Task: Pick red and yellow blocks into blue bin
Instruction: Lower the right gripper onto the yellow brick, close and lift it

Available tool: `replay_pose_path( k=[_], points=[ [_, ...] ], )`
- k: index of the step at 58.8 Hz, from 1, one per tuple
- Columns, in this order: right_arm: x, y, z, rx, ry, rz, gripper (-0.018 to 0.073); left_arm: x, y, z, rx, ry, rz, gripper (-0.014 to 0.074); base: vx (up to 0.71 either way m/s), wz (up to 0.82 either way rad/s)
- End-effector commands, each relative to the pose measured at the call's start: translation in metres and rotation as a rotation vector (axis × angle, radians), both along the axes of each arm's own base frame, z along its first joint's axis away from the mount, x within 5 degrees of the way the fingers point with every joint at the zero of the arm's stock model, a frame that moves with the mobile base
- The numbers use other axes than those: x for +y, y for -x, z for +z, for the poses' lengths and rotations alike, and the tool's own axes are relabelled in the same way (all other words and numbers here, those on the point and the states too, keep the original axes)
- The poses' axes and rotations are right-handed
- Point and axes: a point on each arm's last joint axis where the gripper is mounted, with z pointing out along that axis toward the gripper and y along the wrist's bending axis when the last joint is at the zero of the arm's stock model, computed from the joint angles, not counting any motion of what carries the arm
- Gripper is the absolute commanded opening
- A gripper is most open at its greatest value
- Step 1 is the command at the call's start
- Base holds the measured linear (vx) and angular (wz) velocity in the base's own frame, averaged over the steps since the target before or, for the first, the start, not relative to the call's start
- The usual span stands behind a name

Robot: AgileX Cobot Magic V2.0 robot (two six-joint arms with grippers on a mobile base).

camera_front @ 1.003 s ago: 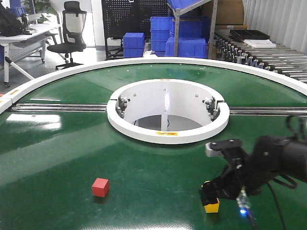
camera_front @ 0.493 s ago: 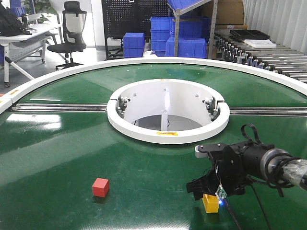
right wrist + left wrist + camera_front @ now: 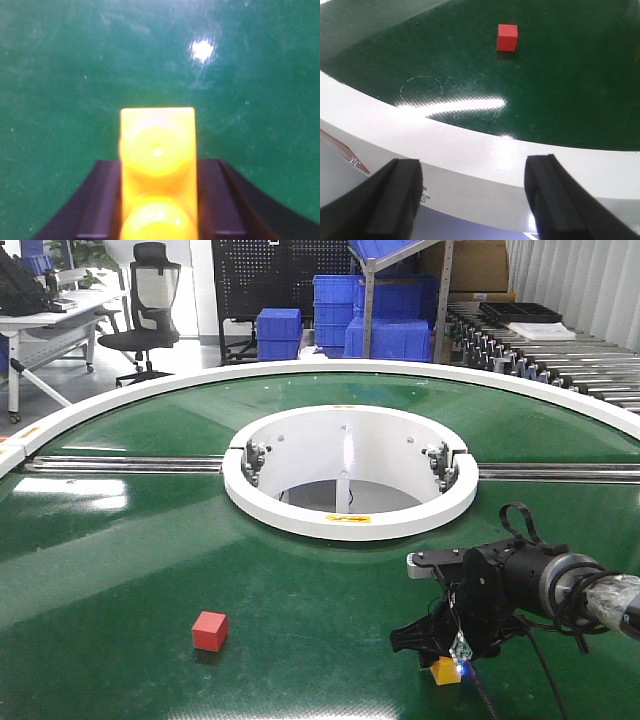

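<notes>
On the left of the glossy dark-green round table (image 3: pixel 120 540), sitting flat and alone: a small plain red cube (image 3: pixel 209 630), keeping well apart from both grippers. In the left wrist view, looking over the table's white rim (image 3: pixel 470 145) toward that same cube (image 3: pixel 507 37), with the left gripper (image 3: pixel 475 200) hovering by the rim, spreading its two black fingers (image 3: pixel 395 200) wide apart and holding nothing. Toward the middle, rising out of the green surface: a broad white ring-shaped hub (image 3: pixel 350 525). At the lower right, reaching in low over the table: the black right gripper (image 3: pixel 437 652), clamping a yellow plastic toy brick with two round studs (image 3: pixel 444 671) near the front edge. In the right wrist view, pressing black pads (image 3: pixel 102 200) against both long sides of the brick (image 3: pixel 157 150), studs facing up, green surface spreading beyond. Not showing clearly whether resting on the surface or hanging just above it.
</notes>
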Motion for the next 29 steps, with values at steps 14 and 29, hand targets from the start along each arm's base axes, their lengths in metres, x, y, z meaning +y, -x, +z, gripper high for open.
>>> replay_pose_path(
  k=[14, 29],
  points=[
    [-0.003, 0.028, 0.096, -0.199, -0.067, 0.028, 0.0231, -0.002, -0.005, 0.014, -0.092, 0.024, -0.006, 0.0555, 0.0, 0.0],
    [0.0, 0.111, 0.126, -0.349, -0.055, 0.184, 0.0231, -0.002, -0.005, 0.014, -0.094, 0.027, -0.006, 0.0555, 0.0, 0.0]
  ],
)
